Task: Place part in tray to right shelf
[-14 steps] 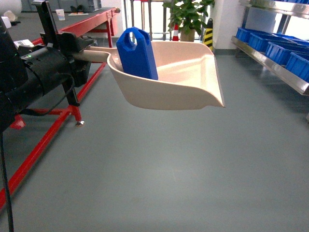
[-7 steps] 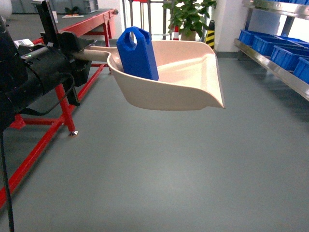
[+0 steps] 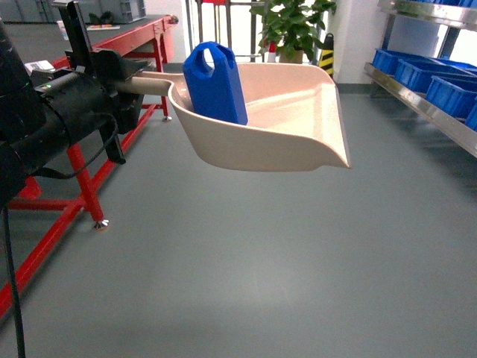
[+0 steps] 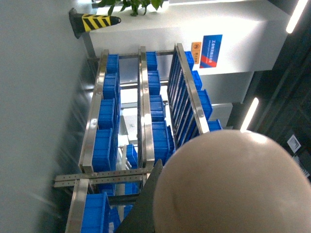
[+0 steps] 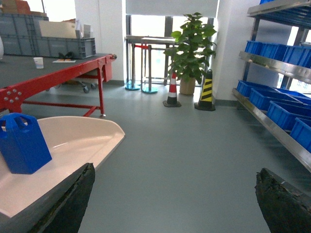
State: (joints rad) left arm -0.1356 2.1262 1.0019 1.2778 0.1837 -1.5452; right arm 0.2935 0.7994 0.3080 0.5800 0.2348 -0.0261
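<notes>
The beige tray [image 3: 291, 123] hangs in the air above the floor, held level by its handle in my left gripper [image 3: 138, 74], which is shut on it. The blue part [image 3: 216, 82] stands upright in the tray's deep end, near the handle. The left wrist view has its lower right corner filled by the tray's rounded back [image 4: 228, 184], with one dark finger [image 4: 146, 208] beside it. In the right wrist view, my right gripper [image 5: 175, 199] is open and empty over the floor, with the part [image 5: 23, 144] and tray [image 5: 77, 138] to its left. The steel shelf [image 3: 421, 104] runs along the right wall.
Blue crates [image 3: 447, 93] sit on the shelf's lower level. A red-framed table [image 3: 112, 45] stands at the left, its leg [image 3: 86, 186] close to my left arm. A potted plant [image 3: 291, 26], a striped post [image 3: 326, 52] and a cone [image 5: 171, 90] stand at the back.
In the head view the red table leg has slid left and nearer, and the shelf has slid toward the right edge. The tray and part keep their place on my left arm.
</notes>
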